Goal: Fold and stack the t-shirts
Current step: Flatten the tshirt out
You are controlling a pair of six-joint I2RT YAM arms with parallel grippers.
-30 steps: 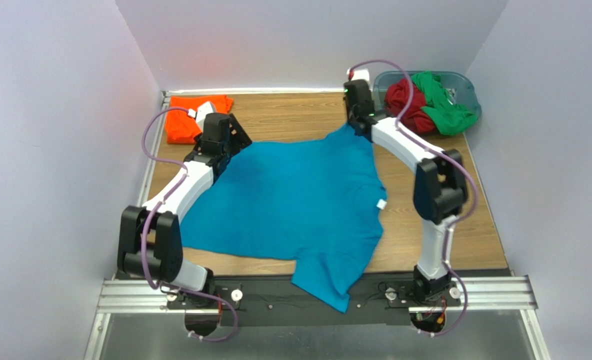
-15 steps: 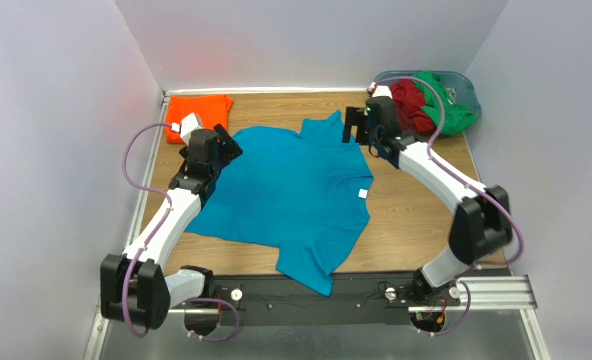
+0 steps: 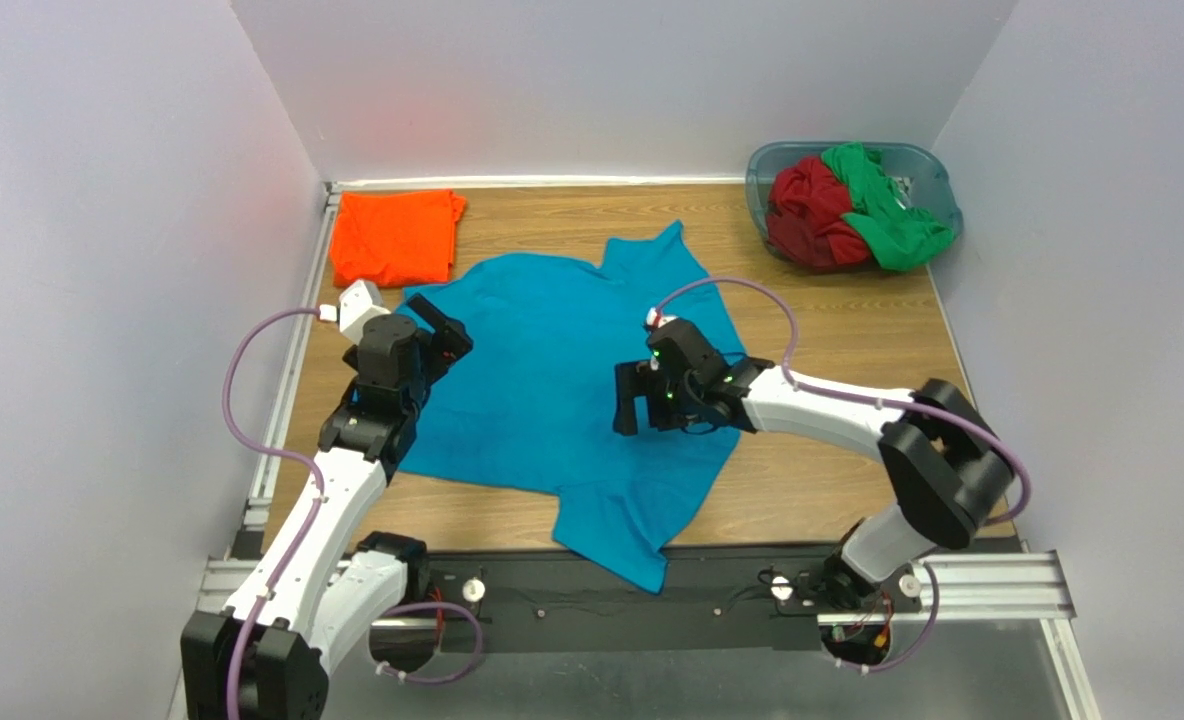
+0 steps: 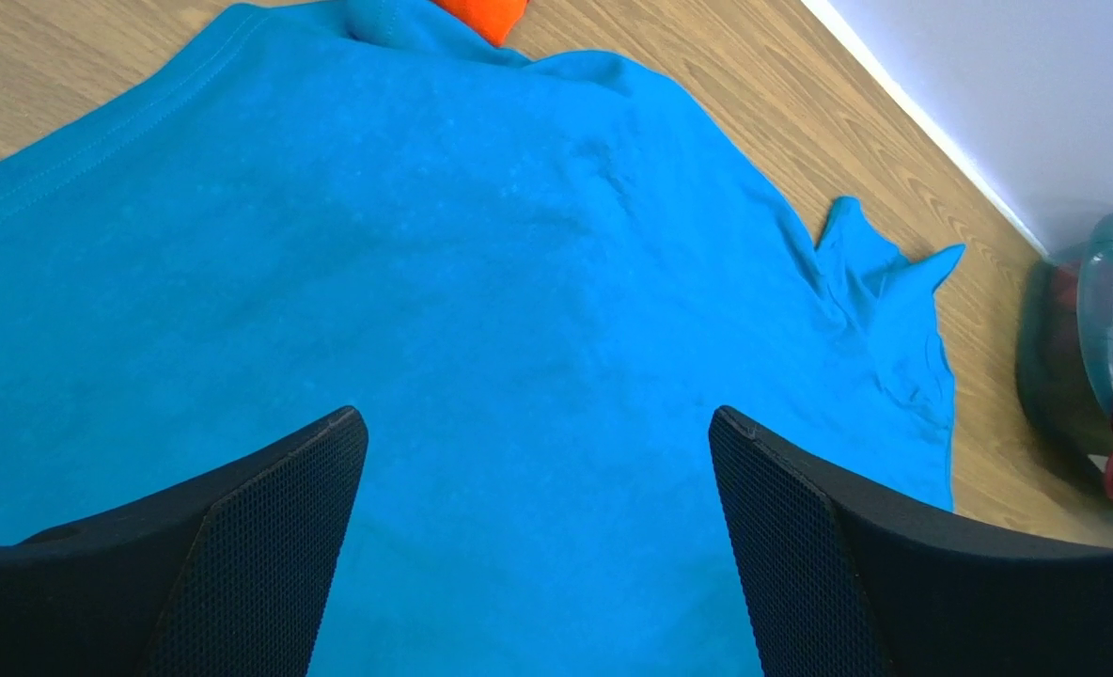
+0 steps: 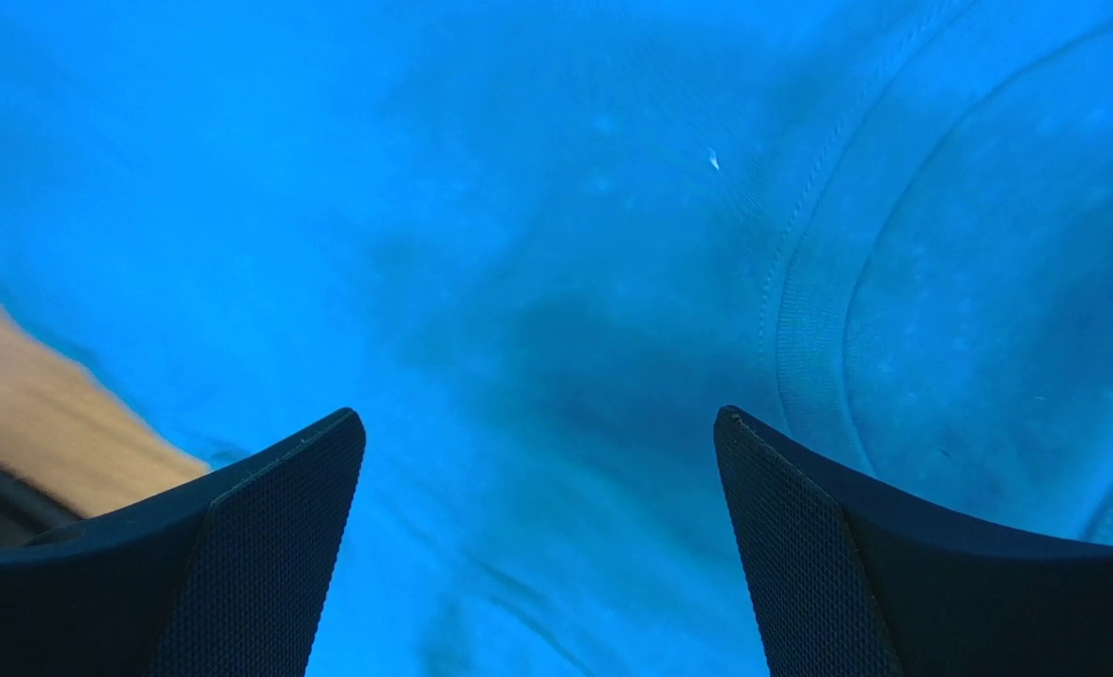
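Note:
A teal-blue t-shirt [image 3: 553,360] lies spread on the wooden table, one part hanging over the near edge. It fills the left wrist view [image 4: 520,282] and the right wrist view [image 5: 548,254]. My left gripper [image 3: 436,333] is open and empty over the shirt's left edge. My right gripper [image 3: 628,402] is open and empty low over the shirt near its collar. A folded bright orange t-shirt [image 3: 395,236] lies at the back left. A dark red t-shirt [image 3: 806,203] and a green t-shirt [image 3: 884,210] sit bunched in the tub.
A grey-blue plastic tub [image 3: 936,177] stands at the back right corner; it also shows in the left wrist view [image 4: 1078,353]. White walls close in the left, back and right sides. A metal rail [image 3: 1004,578] runs along the near edge.
Both grippers have let go of the teal-blue shirt and pulled back toward me. The right gripper moved from the back sleeve to the shirt's middle. The shirt lies still.

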